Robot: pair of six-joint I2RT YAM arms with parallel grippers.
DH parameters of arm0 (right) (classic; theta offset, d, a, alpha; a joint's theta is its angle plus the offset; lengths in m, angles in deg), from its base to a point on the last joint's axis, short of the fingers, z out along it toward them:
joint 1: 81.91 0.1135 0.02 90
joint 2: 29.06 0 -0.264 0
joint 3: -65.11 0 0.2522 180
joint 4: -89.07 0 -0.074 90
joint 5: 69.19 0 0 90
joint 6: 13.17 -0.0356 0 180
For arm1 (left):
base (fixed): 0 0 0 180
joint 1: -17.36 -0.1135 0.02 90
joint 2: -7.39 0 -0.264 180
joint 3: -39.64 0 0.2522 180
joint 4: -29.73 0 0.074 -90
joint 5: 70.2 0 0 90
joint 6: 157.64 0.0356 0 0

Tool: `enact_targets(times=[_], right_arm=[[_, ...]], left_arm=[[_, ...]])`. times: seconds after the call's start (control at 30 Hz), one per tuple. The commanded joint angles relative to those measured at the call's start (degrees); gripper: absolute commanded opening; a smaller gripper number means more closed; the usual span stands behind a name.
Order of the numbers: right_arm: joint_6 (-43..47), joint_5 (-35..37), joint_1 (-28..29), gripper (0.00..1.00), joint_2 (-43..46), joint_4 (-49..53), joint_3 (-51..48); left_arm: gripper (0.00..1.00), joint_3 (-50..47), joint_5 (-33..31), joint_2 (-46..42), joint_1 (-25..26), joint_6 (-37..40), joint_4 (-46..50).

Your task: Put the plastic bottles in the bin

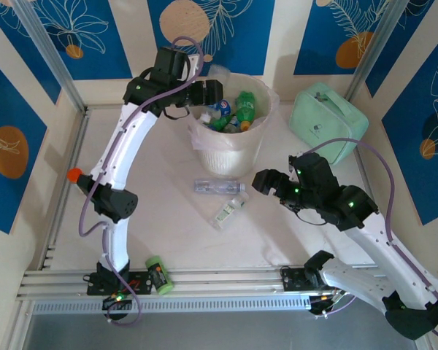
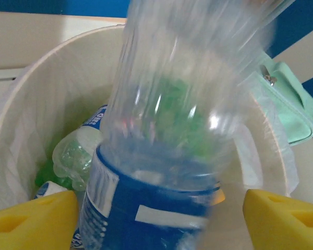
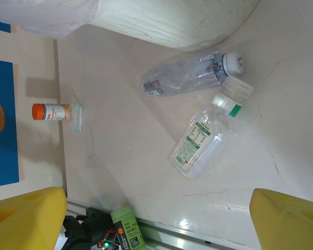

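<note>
Bottles point(image 1: 233, 113) crowd the bin point(image 1: 267, 90); left pincer point(image 2: 159, 208), wide, frees a blue-labelled bottle point(image 2: 156, 135); two bottles point(image 3: 185, 78) wait on the table point(image 3: 120, 156); right pincer point(image 3: 156, 219) wide.

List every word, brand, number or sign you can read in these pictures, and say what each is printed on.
No text can be read with certainty.
Blue label on the blurred bottle: white lettering, smeared by motion.
Green-and-white label on the squarish bottle: print too small.
Small label on the slim bottle: too small.
Label on the orange-capped jar: too small.
Black label on the green can: a square code and print, too small.
</note>
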Motion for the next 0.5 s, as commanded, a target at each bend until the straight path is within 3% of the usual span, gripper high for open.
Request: enact_targets(times=[0.0,0.23,0.47], right_arm=[[-0.06,0.57,-0.19,0.91,-0.15,0.92,0.66],[-0.16,0.03,-0.06,0.91,-1.78,0.13,1.52],[-0.32,0.56,0.25,0.91,-2.05,0.1,1.58]], left_arm=[[0.87,-0.86,3.21,-2.3,-0.3,-0.07,-1.69],[0.89,-12.64,0.22,-14.52,-0.38,0.85,-5.63],[0.84,-51.94,-6.1,-41.15,-4.18,-7.3,-17.73]])
